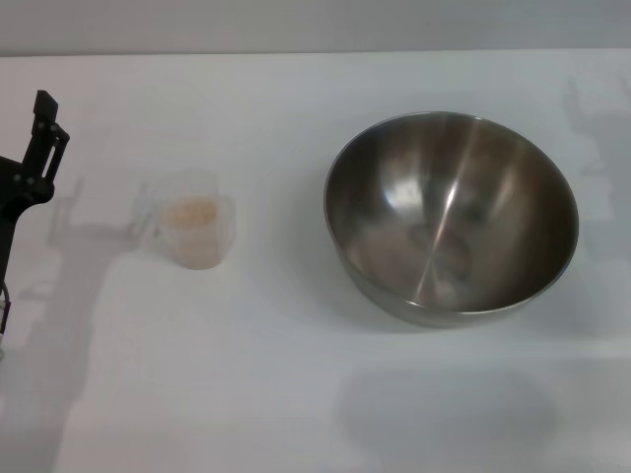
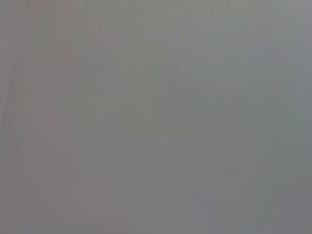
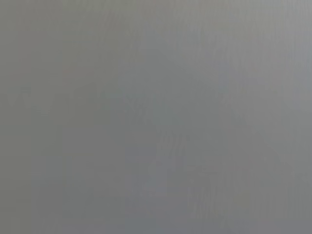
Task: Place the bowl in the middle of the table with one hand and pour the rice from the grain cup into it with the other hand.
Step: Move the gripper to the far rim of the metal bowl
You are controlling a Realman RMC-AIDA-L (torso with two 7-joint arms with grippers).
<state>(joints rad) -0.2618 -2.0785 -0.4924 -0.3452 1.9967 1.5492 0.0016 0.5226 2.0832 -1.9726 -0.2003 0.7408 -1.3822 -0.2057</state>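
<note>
The bowl (image 1: 452, 217) is a large shiny steel mixing bowl standing upright and empty on the right half of the white table (image 1: 296, 394). The grain cup (image 1: 192, 232) is small and clear, stands upright left of the middle, and holds a low heap of pale beige rice (image 1: 192, 212). Its handle points right. My left gripper (image 1: 39, 138) shows only as a black part at the far left edge, well left of the cup and apart from it. My right gripper is out of view. Both wrist views show only plain grey.
The table's far edge (image 1: 315, 53) runs across the top of the head view. Faint arm shadows lie on the table left of the cup and below the bowl.
</note>
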